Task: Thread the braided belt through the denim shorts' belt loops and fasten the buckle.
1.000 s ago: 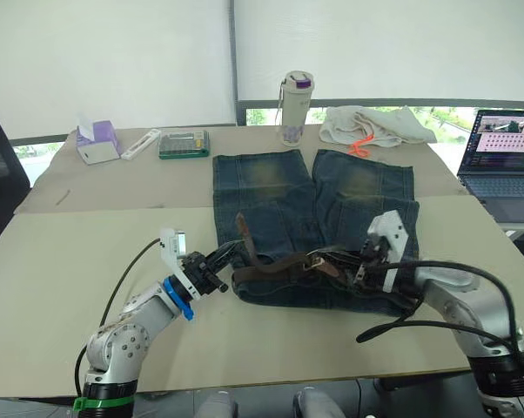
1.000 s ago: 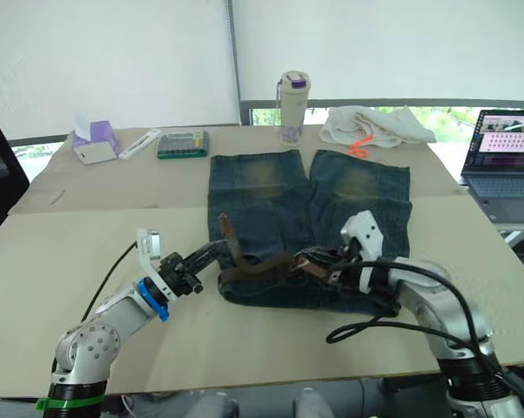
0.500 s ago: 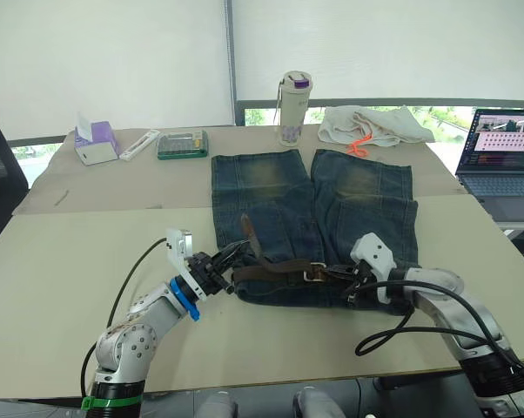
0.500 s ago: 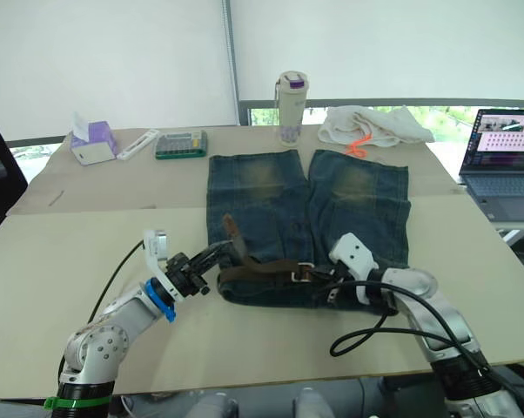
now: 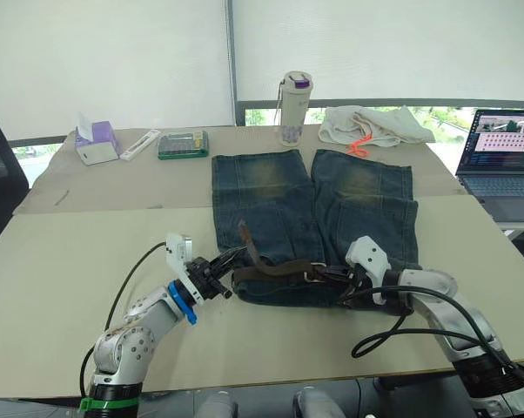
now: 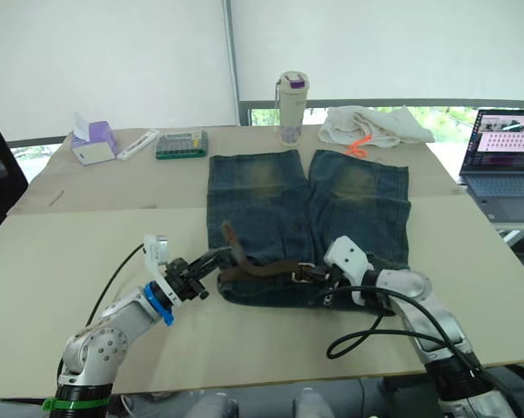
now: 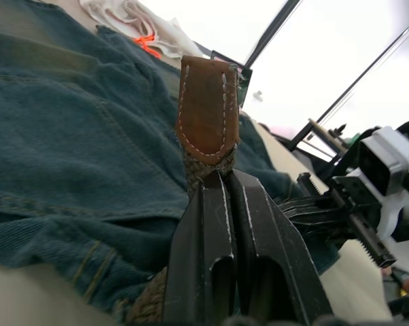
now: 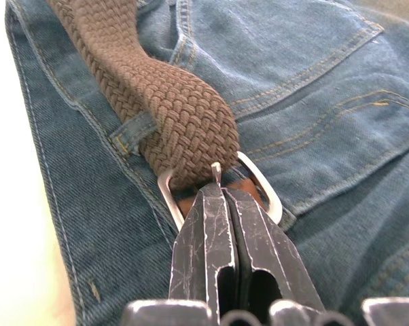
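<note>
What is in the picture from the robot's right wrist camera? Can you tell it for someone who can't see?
The right gripper, its two black fingers closed, pinches the silver rectangular metal buckle of the dark-brown braided belt. The belt runs away across the blue denim shorts, passing by a small denim belt loop on the waistband.

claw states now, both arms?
Left claw: shut on the braided belt just below its leather tip.
Right claw: shut on the belt at the buckle.

Both claws clamped, arms low, converging.
</note>
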`<state>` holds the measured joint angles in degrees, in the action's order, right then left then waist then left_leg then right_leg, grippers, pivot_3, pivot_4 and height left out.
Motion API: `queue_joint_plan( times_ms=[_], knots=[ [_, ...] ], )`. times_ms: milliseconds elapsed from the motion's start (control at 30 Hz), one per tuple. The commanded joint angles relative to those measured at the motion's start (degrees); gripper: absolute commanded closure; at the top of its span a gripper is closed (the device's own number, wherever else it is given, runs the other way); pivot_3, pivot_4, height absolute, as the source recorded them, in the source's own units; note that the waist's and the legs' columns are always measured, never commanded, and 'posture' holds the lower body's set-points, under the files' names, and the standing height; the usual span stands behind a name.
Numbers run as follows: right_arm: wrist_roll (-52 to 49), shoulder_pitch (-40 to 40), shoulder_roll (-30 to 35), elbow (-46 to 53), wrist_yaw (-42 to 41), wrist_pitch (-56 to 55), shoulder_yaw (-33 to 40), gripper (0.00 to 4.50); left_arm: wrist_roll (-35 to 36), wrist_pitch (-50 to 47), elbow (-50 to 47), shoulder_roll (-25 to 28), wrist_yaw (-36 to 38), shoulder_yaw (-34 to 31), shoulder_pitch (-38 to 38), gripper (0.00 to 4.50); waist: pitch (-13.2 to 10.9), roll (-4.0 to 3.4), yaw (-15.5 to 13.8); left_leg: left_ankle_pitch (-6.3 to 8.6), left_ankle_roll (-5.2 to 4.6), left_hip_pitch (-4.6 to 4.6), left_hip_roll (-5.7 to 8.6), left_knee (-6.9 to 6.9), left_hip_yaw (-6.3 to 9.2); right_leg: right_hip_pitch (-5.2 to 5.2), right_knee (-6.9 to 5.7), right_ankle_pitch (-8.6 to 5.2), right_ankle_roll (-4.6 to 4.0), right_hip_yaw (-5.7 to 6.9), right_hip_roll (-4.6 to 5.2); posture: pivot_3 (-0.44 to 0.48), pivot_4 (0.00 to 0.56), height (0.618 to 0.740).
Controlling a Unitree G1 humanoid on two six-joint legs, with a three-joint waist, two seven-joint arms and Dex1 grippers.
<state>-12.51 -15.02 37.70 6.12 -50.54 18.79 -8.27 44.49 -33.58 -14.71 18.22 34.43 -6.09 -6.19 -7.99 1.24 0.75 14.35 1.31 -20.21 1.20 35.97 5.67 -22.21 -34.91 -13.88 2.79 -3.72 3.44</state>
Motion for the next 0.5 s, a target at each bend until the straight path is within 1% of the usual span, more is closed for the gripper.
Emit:
queue_joint_plan(
  times_ms=[33,167,267,500],
  knots=[
    [1.1,-1.2,1.1,-1.8,-1.9,-2.6,0.3,4.47,-0.8,2.0,0.0,1.4,1.2,-2.2,-0.3,4.5,0.0,-0.01,0.0,0.0,0.0,0.0,0.0,0.0,-0.01,0.0,0.0,0.0,0.0,0.0,0.0,0.0,0.15,0.74],
    [1.4,-3.3,1.3,-5.3,-4.5,-5.0,0.4,4.47,-3.3,3.9,0.8,3.8,3.1,-2.4,0.4,4.5,0.0,-0.01,0.0,0.0,0.0,0.0,0.01,0.01,-0.01,0.0,-0.01,0.07,-0.11,0.0,0.01,0.0,0.15,0.74],
    [1.4,-4.7,1.3,-7.0,-7.2,-6.5,-0.3,4.47,-4.2,4.6,1.1,4.3,3.7,-2.4,0.9,4.5,0.0,-0.01,0.0,0.0,0.0,0.01,0.0,0.0,-0.01,0.0,0.0,0.07,-0.13,0.0,0.01,0.0,0.15,0.74],
    [2.1,-7.7,0.7,-9.9,-11.3,-8.0,-2.2,4.47,-5.3,5.1,0.4,3.4,3.6,-1.8,1.8,4.5,0.0,-0.01,0.1,0.0,0.0,0.01,-0.03,-0.01,-0.01,-0.01,-0.03,0.09,-0.16,0.0,0.0,0.0,0.15,0.74]
  ],
)
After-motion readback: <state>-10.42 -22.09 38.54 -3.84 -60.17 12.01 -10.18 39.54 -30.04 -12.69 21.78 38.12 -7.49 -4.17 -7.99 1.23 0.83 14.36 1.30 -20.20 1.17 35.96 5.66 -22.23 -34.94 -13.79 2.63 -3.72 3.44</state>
